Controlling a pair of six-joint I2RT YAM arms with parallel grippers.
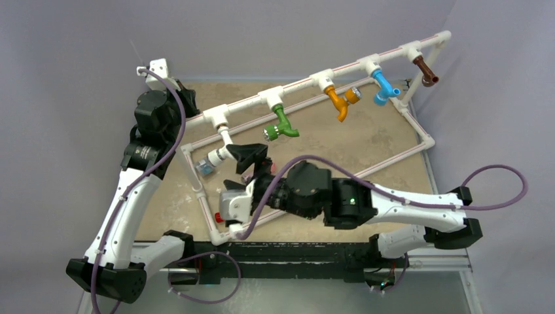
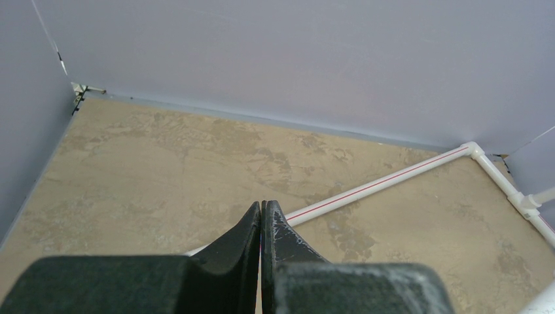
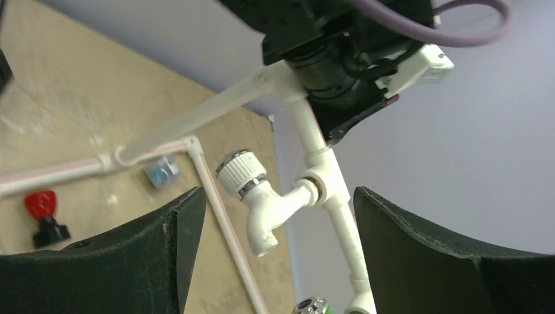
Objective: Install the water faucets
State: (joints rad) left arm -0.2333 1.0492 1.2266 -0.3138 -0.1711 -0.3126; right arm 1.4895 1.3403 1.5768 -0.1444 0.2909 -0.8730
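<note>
A white pipe frame (image 1: 298,85) carries five faucets: white (image 1: 219,156), green (image 1: 281,124), orange (image 1: 341,99), blue (image 1: 386,88) and brown (image 1: 425,70). My right gripper (image 1: 240,170) is open, with its fingers on either side of the white faucet and not touching it. In the right wrist view the white faucet (image 3: 262,206) sits in its T-fitting (image 3: 324,186), with its knob up left and its spout down, between my open fingers (image 3: 163,248). My left gripper (image 1: 188,103) is shut and empty at the frame's left end. In the left wrist view its fingertips (image 2: 262,206) hang above the table.
A small red-capped piece (image 3: 42,209) and a small blue piece (image 3: 160,171) lie on the table by the frame's base pipe (image 3: 222,222). The green faucet's knob (image 3: 311,305) shows just below the white one. Grey walls close the back and sides.
</note>
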